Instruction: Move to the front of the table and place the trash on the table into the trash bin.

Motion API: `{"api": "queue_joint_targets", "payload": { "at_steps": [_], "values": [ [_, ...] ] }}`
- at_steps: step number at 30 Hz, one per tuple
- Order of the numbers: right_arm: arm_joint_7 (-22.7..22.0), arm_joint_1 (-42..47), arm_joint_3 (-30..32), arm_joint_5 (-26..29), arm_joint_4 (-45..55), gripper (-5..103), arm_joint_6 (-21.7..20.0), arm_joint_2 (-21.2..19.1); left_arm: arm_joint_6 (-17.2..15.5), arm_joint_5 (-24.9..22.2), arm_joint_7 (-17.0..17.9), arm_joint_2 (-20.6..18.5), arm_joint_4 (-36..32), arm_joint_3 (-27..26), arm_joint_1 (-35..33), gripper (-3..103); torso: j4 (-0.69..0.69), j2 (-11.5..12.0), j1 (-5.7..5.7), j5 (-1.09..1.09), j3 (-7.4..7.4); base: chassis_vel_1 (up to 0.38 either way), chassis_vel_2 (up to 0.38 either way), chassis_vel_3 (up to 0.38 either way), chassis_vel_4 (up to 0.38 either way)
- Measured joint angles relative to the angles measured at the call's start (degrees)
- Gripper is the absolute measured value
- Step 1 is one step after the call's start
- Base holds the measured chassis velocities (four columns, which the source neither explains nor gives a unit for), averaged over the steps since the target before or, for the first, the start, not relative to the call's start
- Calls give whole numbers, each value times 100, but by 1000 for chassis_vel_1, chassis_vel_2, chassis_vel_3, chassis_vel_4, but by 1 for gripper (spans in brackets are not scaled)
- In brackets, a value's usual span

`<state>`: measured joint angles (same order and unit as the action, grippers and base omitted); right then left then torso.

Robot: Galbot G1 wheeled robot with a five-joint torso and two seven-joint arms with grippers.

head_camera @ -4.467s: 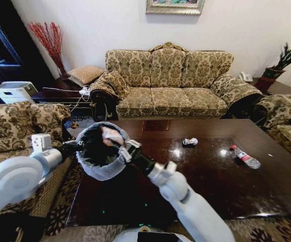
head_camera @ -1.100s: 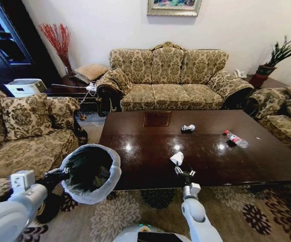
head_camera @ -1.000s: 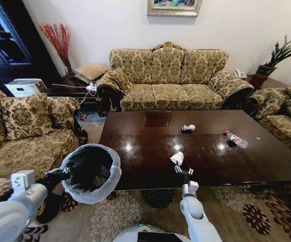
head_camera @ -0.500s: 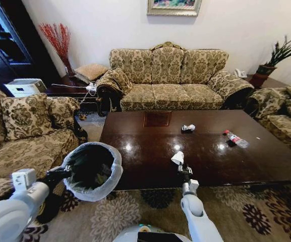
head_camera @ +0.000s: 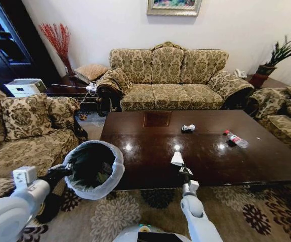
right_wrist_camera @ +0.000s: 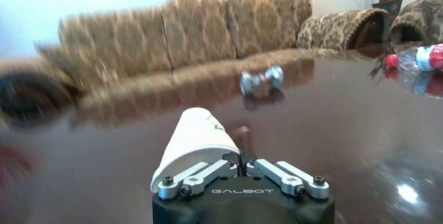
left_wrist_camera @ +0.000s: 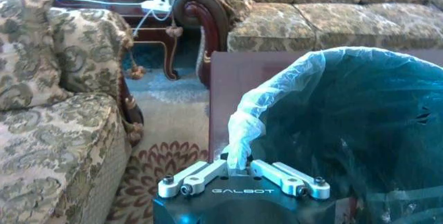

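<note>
the right gripper [head_camera: 179,166] is above the near edge of the glossy dark brown wooden table [head_camera: 150,156], fingers pinching a white paper cup [head_camera: 177,159]. the left gripper [head_camera: 64,170] is clamped on the white-lined rim of the round black trash bin [head_camera: 94,169], held off the table's left corner. a small crinkled wrapper [head_camera: 188,128] and a clear red-capped plastic bottle [head_camera: 235,139] lie farther back on the table.

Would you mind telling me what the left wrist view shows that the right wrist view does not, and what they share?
Left wrist alone: the left end effector shut on the liner of the bin. Right wrist alone: the right end effector shut on a white paper cup, with a wrapper and a bottle lying farther off. Both: the table and the sofa.
</note>
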<state>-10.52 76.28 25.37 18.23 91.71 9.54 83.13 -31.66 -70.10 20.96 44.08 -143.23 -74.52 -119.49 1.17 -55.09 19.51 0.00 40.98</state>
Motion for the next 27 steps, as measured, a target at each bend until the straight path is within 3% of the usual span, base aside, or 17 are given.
{"api": "queue_joint_targets", "payload": {
  "at_steps": [4, 6, 8, 10, 11, 14, 21, 27],
  "values": [
    [295, 137, -68, 455, 888, 0, 91, 51, -169, -294, 41, -495, 153, -111, 71, 0, -1, 0, 0, 0, 1, 0, 0, 0, 0],
    [537, 253, -268, 646, 1826, 0, -72, 27, -226, -482, 88, -843, 326, -86, 146, 0, -1, 0, 0, -3, 0, 0, 0, 0, 0],
    [609, 281, -361, 685, 2057, 0, -127, 2, -242, -536, 117, -949, 379, -35, 214, 0, -1, 0, 0, -4, 0, 0, 0, 0, 0],
    [863, 346, -1062, 671, 2990, 0, -288, -202, -272, -683, 215, -1229, 477, 176, 490, 0, -1, 0, 0, -5, 0, 0, 0, 0, 0],
    [863, 346, -1062, 671, 2990, 0, -288, -202, -272, -683, 215, -1229, 477, 176, 490, 0, -1, 0, 0, -5, 0, 0, 0, 0, 0],
    [1005, 303, -2141, 234, 3652, 0, -403, -315, -284, -774, 247, -1351, 458, 281, 619, 0, -2, 0, 1, -1, 0, 0, 0, 0, 0],
    [1239, -303, -3304, -409, 3238, 0, -473, -280, -301, -817, 291, -1265, 237, 292, 498, 0, 1, -1, -1, -1, 0, 0, 0, 0, 0],
    [1285, -600, -3579, -461, 3070, 0, -719, -343, -303, -832, 295, -1174, 183, 295, 481, 0, -1, -1, 1, 0, 0, 0, 0, 0, 0]
  ]
}}
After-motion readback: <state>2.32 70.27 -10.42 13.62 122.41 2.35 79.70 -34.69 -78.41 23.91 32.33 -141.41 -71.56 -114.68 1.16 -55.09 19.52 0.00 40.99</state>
